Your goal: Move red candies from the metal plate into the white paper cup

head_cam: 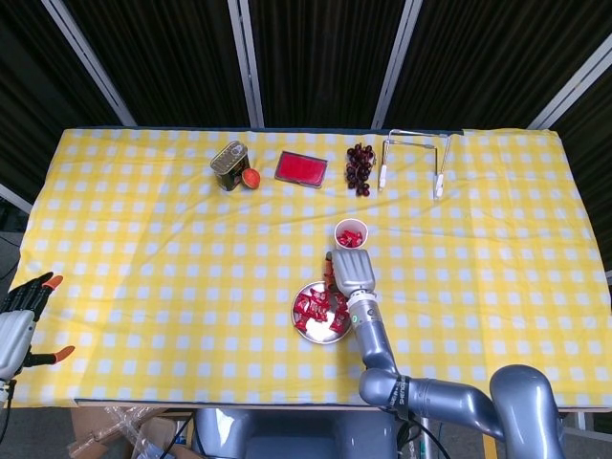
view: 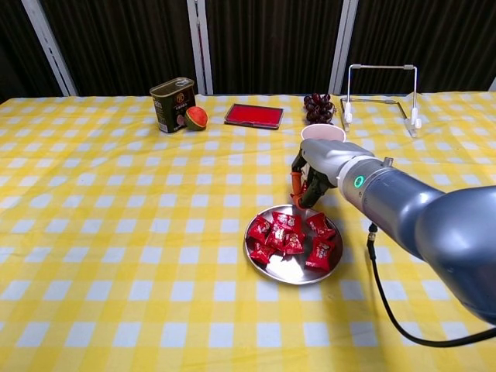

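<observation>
A round metal plate (head_cam: pixel 325 336) (view: pixel 291 272) lies near the table's front middle and holds several red wrapped candies (head_cam: pixel 310 308) (view: pixel 282 231). Just beyond it stands the white paper cup (head_cam: pixel 351 232) (view: pixel 322 132), upright, its lower part hidden by my right hand in the chest view. My right hand (head_cam: pixel 351 273) (view: pixel 316 172) hangs between cup and plate, over the plate's far rim, its fingers (view: pixel 296 183) pointing down and drawn together, with no candy showing among them. My left hand (head_cam: pixel 24 316) stays at the table's far left edge, fingers spread, holding nothing.
Along the back stand a tin can (head_cam: pixel 229 164) (view: pixel 172 104) with an orange-red ball (head_cam: pixel 251 178) (view: pixel 196 118) beside it, a flat red tray (head_cam: pixel 301 168) (view: pixel 253 115), a bunch of dark berries (head_cam: pixel 360 168) (view: pixel 318 107) and a wire rack (head_cam: pixel 416 158) (view: pixel 380 97).
</observation>
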You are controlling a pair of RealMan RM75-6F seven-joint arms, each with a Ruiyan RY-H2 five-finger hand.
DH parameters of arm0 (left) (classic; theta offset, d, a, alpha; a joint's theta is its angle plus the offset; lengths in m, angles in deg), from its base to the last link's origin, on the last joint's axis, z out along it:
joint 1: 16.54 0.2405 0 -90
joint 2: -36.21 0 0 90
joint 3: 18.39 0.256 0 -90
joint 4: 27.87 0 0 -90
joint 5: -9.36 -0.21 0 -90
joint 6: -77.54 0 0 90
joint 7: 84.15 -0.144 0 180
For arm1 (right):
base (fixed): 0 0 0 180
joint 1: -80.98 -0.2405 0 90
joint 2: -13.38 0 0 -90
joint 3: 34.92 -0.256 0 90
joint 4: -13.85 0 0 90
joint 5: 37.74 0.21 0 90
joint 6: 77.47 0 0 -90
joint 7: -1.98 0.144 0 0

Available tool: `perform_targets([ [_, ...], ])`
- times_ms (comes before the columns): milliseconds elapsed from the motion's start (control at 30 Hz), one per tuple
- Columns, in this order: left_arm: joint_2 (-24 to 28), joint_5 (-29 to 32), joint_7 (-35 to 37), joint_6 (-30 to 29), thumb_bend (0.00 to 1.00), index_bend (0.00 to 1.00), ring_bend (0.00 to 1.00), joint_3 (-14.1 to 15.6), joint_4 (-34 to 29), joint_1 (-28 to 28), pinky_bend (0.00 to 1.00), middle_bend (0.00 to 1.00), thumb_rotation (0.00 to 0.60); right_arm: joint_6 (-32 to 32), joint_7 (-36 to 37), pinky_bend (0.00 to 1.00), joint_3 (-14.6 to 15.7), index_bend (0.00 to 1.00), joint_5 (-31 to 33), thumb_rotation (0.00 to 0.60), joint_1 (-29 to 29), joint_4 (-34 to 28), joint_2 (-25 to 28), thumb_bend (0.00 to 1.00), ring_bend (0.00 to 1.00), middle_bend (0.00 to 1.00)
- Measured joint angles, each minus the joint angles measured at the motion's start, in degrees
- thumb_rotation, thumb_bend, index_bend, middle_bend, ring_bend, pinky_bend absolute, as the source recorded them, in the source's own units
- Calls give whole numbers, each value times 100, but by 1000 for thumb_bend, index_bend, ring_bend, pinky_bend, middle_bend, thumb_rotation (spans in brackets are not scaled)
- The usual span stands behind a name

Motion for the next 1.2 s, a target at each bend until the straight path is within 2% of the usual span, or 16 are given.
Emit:
perform_targets([
  [367, 0, -7, -5, -10, 27, 0, 0, 3, 3, 3, 0, 0, 600, -123, -20, 1000, -5, 660, -80, 600, 52, -332, 189, 541, 908, 868],
  [733, -6, -25, -27, -25, 27, 0, 0, 12, -4, 10, 0, 0, 600, -556, -210, 1000, -67, 660, -223, 600, 167, -1256, 796, 545, 908, 868],
  [900, -9, -29, -45, -43, 27, 0, 0, 16, -15, 20, 0, 0, 600, -733, -226, 1000, -191, 660, -240, 600, 215, -1604, 1091, 545, 908, 868],
  [1200, -17, -6, -73, -32, 28, 0, 0, 16, -33, 20, 0, 0, 600, -659, -29, 1000, -391, 660, -310, 600, 94, -1494, 1172, 546, 908, 867],
])
